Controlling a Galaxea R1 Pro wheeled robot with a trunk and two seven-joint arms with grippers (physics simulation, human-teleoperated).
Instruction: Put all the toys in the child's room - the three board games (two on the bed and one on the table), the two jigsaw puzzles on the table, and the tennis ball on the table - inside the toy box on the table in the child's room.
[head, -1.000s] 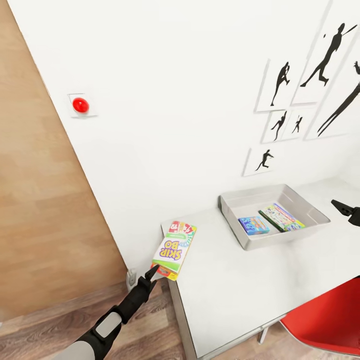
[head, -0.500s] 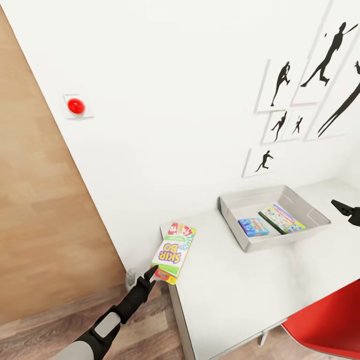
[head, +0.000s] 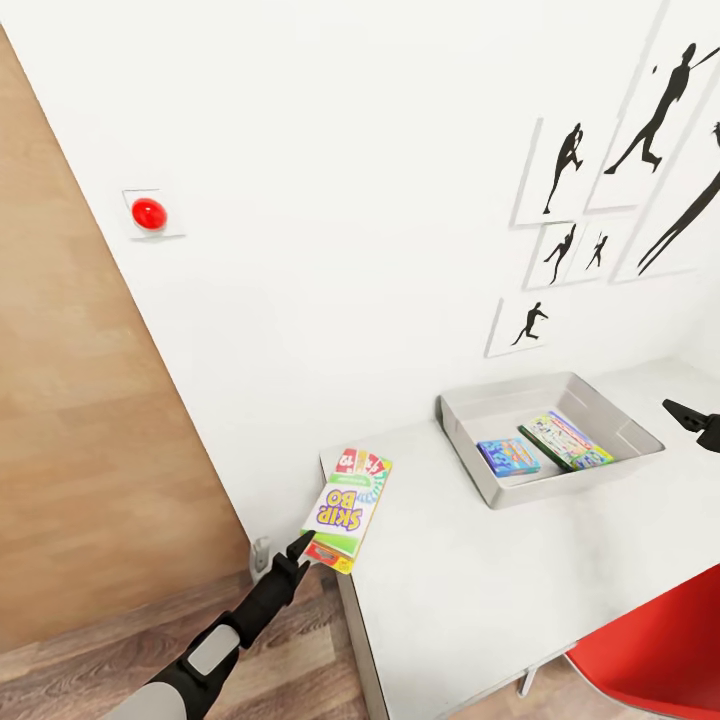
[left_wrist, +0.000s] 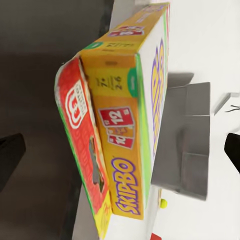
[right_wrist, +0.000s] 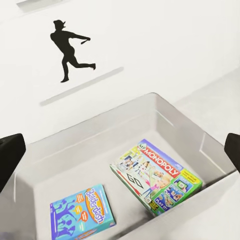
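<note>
My left gripper (head: 303, 549) is open at the near end of the Skip-Bo box (head: 348, 496), which lies jutting over the edge at the corner of the table (head: 480, 590). The box is a flat cardboard rectangle with a white and green face, purple lettering, a yellow side and a red end flap; my left wrist view shows it edge-on (left_wrist: 120, 120), with card pictures printed on the yellow side. The table top is a smooth pale grey slab, and a glossy red chair (head: 650, 640) sits against its near edge on my right. Below my arm the floor (head: 90, 670) is wood plank.

Further along the table stands the toy box (head: 470, 440), a shallow light grey bin with flared walls and a thin rim. Inside it lie a small blue game box (head: 508, 453) and a longer pale Monopoly box (head: 566, 440), which leans on one edge. My right gripper (head: 695, 420) hangs beside the bin's far end with its two dark fingers spread wide apart, holding nothing.

Beyond is the white wall with black athlete silhouette prints (head: 565, 165) and a round red button (head: 148, 212).
</note>
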